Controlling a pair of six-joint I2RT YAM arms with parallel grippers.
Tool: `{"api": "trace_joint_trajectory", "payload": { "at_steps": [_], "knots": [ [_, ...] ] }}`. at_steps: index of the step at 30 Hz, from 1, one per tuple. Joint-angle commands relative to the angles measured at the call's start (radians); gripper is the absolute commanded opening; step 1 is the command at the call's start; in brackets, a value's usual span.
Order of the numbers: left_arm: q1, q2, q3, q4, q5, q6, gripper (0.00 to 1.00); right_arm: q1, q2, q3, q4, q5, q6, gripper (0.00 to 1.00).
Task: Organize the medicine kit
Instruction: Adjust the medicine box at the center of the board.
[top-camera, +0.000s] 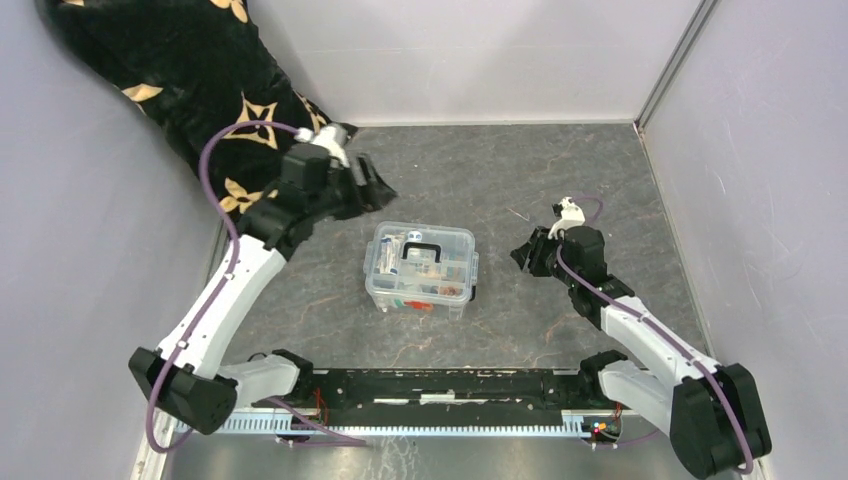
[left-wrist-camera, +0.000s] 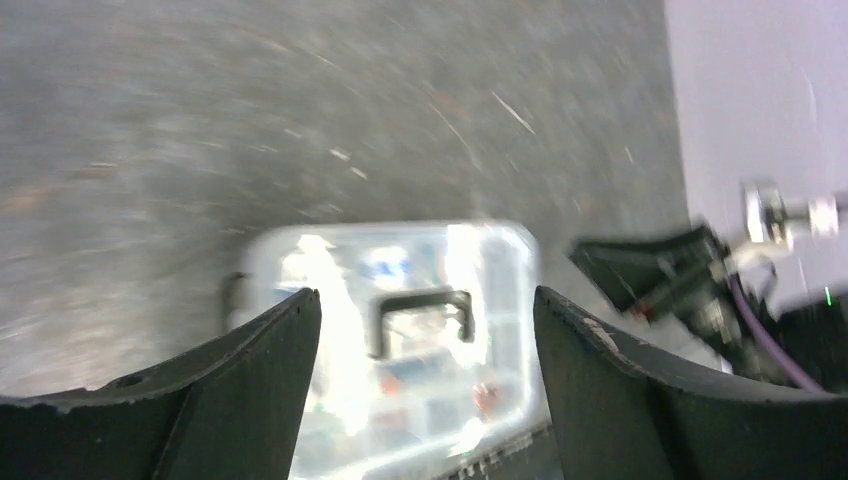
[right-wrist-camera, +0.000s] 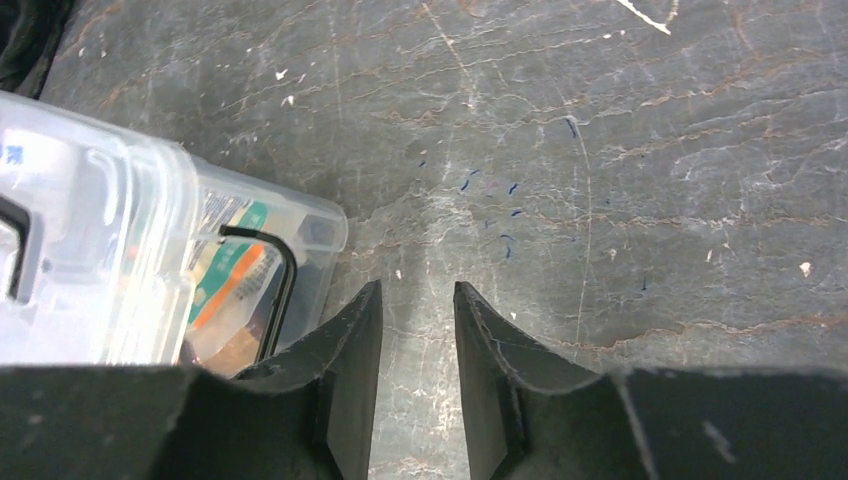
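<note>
The medicine kit (top-camera: 420, 265), a clear box with its lid on and a black handle (top-camera: 418, 248), stands mid-table with packets showing inside. My left gripper (top-camera: 370, 185) hangs open and empty above the table behind and to the left of the kit. In the blurred left wrist view its jaws (left-wrist-camera: 425, 292) stand wide apart, with the kit (left-wrist-camera: 490, 300) below them. My right gripper (top-camera: 527, 255) is just right of the kit, low over the table. In the right wrist view its jaws (right-wrist-camera: 417, 290) stand a narrow gap apart with nothing between them, next to the kit (right-wrist-camera: 100, 230) and its black side clip (right-wrist-camera: 285, 280).
A black cloth with a gold pattern (top-camera: 190, 80) hangs over the back left corner, right behind my left arm. White walls close the table at the back and right. A black rail (top-camera: 430, 385) runs along the near edge between the arm bases.
</note>
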Motion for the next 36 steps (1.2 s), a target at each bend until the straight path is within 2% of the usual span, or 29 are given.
{"api": "trace_joint_trajectory", "payload": {
  "at_steps": [1,4,8,19,25,32,36],
  "knots": [
    [-0.218,0.073,-0.008,0.064,0.067,0.062,0.84,-0.003,-0.069,-0.018,-0.018,-0.061,-0.008,0.40],
    [-0.308,0.122,-0.018,0.107,0.077,0.059,0.84,-0.004,-0.099,-0.039,-0.028,-0.076,-0.009,0.42],
    [-0.373,0.157,-0.033,0.196,0.122,0.064,0.84,-0.003,-0.123,-0.078,-0.033,-0.083,-0.006,0.42],
    [-0.384,0.218,-0.125,0.356,0.266,0.025,0.84,-0.003,-0.153,-0.119,-0.026,-0.105,0.020,0.43],
    [-0.405,0.243,-0.136,0.422,0.277,0.000,0.88,-0.003,-0.160,-0.147,0.030,-0.171,0.094,0.54],
    [-0.406,0.268,-0.154,0.428,0.278,0.001,0.89,-0.003,-0.178,-0.243,0.219,-0.272,0.282,0.71],
    [-0.406,0.269,-0.178,0.437,0.269,-0.005,0.89,-0.003,-0.174,-0.266,0.257,-0.285,0.317,0.75]
  ]
}}
